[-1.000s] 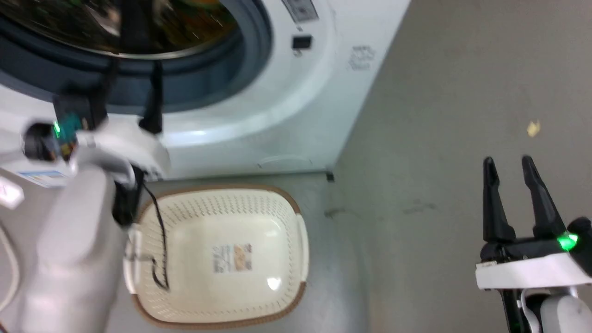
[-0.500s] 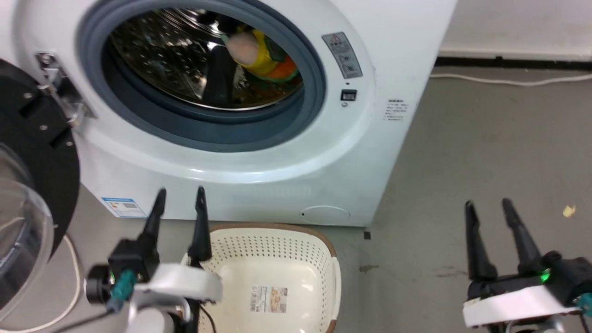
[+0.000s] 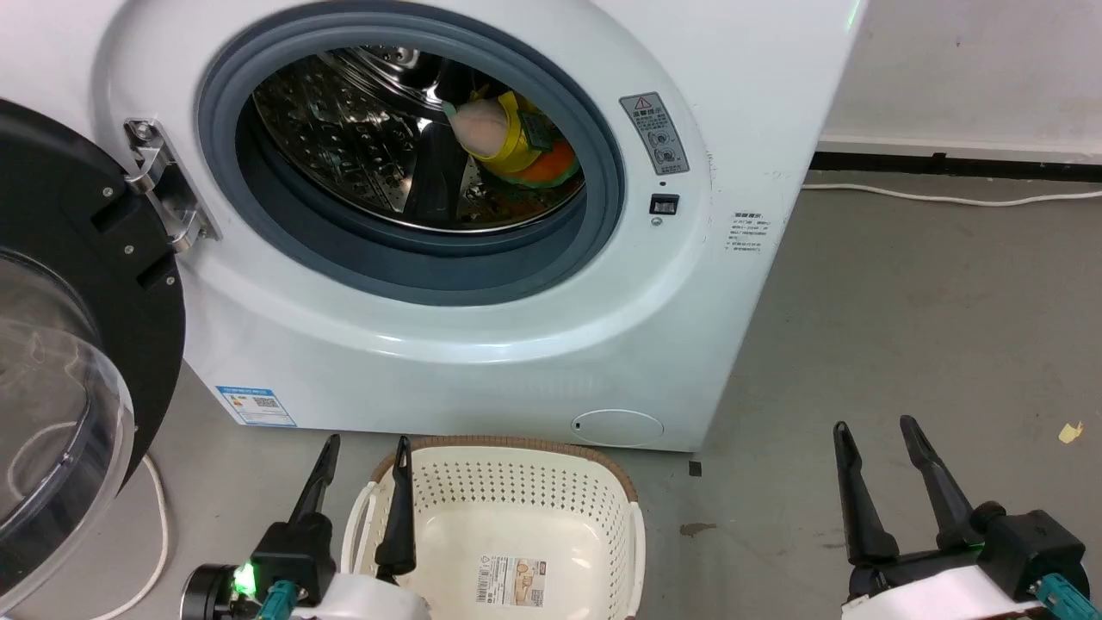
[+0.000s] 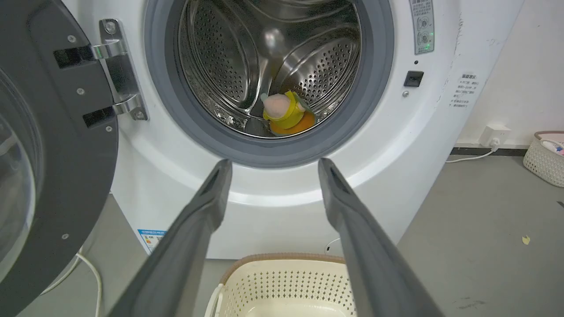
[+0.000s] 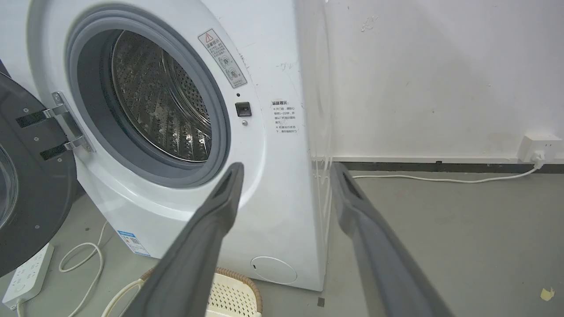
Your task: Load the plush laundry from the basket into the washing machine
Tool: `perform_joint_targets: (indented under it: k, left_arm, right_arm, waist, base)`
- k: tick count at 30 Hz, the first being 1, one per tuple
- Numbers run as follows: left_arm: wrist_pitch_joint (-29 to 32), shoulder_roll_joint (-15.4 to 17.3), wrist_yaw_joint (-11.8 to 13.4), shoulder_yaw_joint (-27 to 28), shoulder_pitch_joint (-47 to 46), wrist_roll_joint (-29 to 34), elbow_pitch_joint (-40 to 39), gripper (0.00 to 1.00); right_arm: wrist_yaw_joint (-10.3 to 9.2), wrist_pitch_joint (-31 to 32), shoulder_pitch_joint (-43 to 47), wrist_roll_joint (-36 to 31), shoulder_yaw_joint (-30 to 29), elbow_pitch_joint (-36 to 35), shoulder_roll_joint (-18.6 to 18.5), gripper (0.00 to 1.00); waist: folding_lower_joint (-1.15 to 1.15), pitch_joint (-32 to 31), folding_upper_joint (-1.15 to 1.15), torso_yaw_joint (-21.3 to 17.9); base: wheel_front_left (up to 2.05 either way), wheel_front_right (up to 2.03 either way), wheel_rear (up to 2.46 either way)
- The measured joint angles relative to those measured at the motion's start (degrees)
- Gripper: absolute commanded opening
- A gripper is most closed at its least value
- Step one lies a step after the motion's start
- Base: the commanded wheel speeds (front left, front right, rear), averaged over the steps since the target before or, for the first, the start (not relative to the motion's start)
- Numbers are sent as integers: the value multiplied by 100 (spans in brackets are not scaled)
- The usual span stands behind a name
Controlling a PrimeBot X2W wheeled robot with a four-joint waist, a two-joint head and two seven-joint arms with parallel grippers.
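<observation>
The washing machine [image 3: 482, 362] is seen with its door [image 3: 86, 284] swung wide open to the left on a shiny metal hinge [image 3: 168, 185]. The plush laundry [image 3: 508, 142] is already inside the steel drum [image 3: 344, 146], lying low and toward the right: a pale pink piece and a yellow one are bunched together, with orange showing underneath. It's sitting just behind the grey door seal [image 3: 413, 267].

The basket [image 3: 508, 486] is parked on the floor [image 3: 904, 327] right in front of the machine, just below the porthole. Its bare cream bottom is on show, with a label sticker [image 3: 510, 579] stuck to it.

The left gripper [image 3: 368, 441] is held at the basket's left edge with its fingers pointed up toward the machine. They're spread wide apart and nothing is gripped between them. The right gripper [image 3: 874, 424] is kept well off to the right over the grey floor, also spread wide with nothing in it.

A white cable [image 3: 159, 508] is looped on the floor under the door, and a power strip [image 5: 26, 275] is lying beside it.
</observation>
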Motion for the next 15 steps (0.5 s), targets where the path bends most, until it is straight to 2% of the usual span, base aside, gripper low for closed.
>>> perform_joint_targets:
  k: [7,8,15]
  left_arm:
    - [0,-47,-27,81,-1,102,99,100]
    - [4,-46,-27,82,-1,98,98,0]
    - [35,-47,-27,89,-1,86,94,0]
  right_arm:
    - [0,0,-1,15,29,-3,0,100]
    - [0,1,-2,15,26,-2,0,0]
    - [0,12,-4,12,22,-2,1,0]
  waist:
    - [0,35,0,-5]
    - [0,36,0,-6]
    - [1,23,0,-4]
  base:
    - [0,0,0]
    - [0,0,0]
    - [0,0,0]
